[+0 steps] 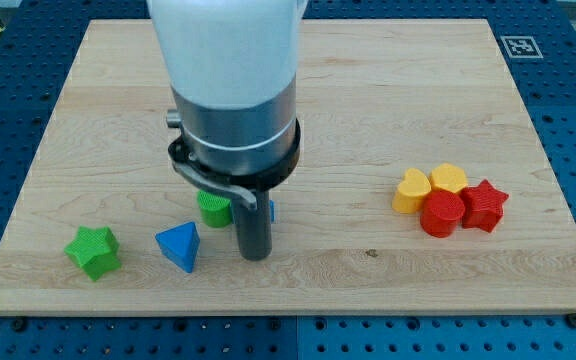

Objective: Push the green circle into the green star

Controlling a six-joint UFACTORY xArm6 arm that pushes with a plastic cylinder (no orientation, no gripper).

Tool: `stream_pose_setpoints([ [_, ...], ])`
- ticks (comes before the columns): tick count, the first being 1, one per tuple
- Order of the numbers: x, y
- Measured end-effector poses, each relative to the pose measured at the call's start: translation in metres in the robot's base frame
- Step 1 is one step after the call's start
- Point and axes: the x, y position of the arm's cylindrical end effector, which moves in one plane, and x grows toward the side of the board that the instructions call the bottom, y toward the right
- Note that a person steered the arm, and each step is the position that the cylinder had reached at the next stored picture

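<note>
Gripperless, the end effector's tip (255, 256) rests just right of the green circle (213, 208); light, rigid, slides easily; push its right side toward the green star (94, 250).

One camera looks down obliquely from the near edge, framing the whole wooden board (388, 110).

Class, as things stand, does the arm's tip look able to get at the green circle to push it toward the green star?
Probably yes. My tip sits just right of the green circle, nothing between them. The green star lies left, though the blue triangle stands close to that path.
</note>
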Motion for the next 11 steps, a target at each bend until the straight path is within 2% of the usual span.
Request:
stream_pose_setpoints([
  [2, -0.015, 0.007],
  [3, -0.039, 0.007],
  [5, -0.063, -0.040],
  [8, -0.063, -0.085],
  [11, -0.052, -0.069],
])
